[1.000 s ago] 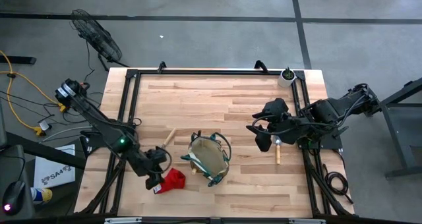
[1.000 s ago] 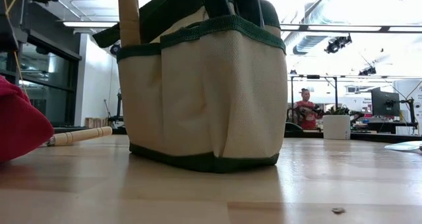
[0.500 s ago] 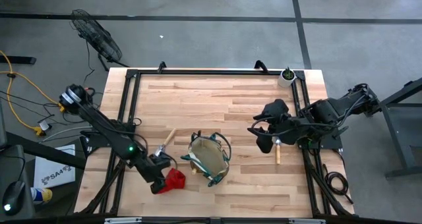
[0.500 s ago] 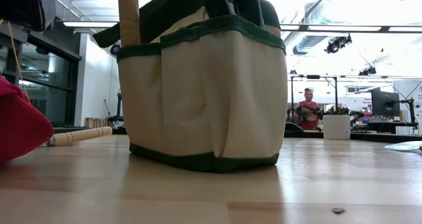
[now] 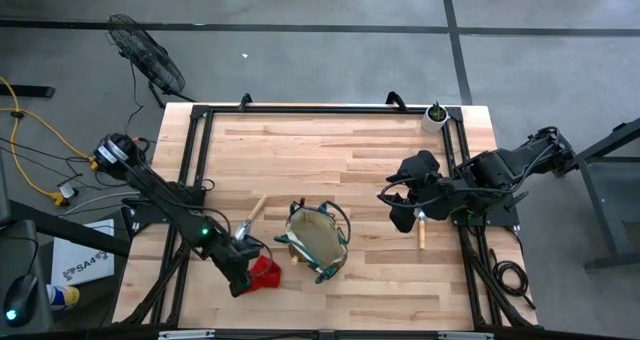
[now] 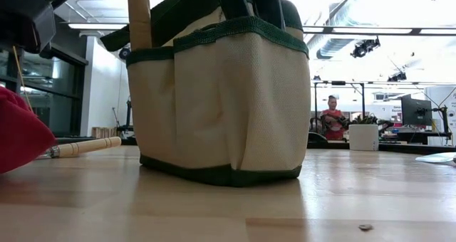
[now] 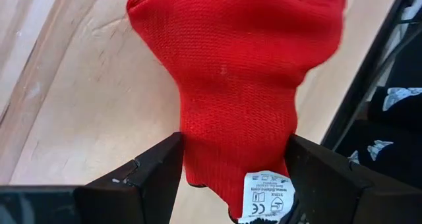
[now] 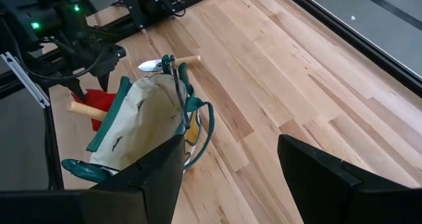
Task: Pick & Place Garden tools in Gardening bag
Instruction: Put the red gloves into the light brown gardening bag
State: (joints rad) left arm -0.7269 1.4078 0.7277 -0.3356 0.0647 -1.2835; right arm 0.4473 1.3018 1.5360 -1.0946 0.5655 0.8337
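Two grippers show over the wooden surface (image 5: 330,150). One, the left gripper (image 7: 231,178), is low at the near left part of the surface, its two fingers (image 7: 148,174) part open on either side of the cuff of the one red glove (image 7: 237,72); the glove's body lies on the wood just left of the bag, and a white label shows at the cuff between the fingers. From above, the left gripper (image 5: 243,267) and the red glove (image 5: 265,271) sit right beside the bag's left side.

One gardening bag (image 5: 317,240) stands upright near the middle of the near half, tan with dark green trim and loop handles. One wooden handle (image 6: 139,18) sticks up out of its left side in the low view. In the right wrist view the same wooden handle (image 8: 86,109) juts from the bag toward the glove.

One wooden-handled trowel (image 5: 250,216) lies flat on the surface just left of and behind the bag, metal blade toward the near side. One more wooden-handled tool (image 5: 422,232) lies on the right part of the surface, well apart from the bag.

The right gripper (image 5: 398,205) hangs above the right half, fingers spread wide and empty, close to that tool.

One small white pot (image 5: 434,118) with a green plant stands at the far right corner.
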